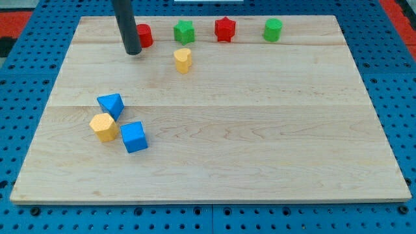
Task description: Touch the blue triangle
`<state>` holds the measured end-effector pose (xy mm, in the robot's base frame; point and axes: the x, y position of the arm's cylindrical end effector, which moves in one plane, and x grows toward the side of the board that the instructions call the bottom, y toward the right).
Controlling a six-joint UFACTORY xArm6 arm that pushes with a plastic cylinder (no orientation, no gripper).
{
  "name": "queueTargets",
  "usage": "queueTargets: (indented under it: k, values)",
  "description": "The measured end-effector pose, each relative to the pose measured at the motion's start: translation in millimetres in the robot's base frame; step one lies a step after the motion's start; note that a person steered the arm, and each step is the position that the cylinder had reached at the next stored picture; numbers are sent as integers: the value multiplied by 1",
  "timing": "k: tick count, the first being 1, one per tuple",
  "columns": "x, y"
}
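Observation:
The blue triangle [111, 104] lies on the wooden board [260, 130] at the view's left, touching a yellow hexagonal block [104, 127] below it. A blue cube [134, 136] sits just right of the yellow block. My tip [132, 51] is at the view's top left, well above the blue triangle and apart from it. The rod partly hides a red block [145, 35] right behind it.
Along the view's top edge stand a green star block [184, 30], a red star block [225, 29] and a green round block [273, 29]. A yellow heart-like block [183, 60] sits below the green star, right of my tip.

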<state>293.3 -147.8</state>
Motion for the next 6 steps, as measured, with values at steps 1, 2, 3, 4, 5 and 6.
queueTargets:
  k: [1, 2, 3, 4, 5, 6]
  values:
    - [-19, -1]
    - [-26, -1]
    - [30, -12]
    - [87, -12]
    - [151, 12]
    - [202, 58]
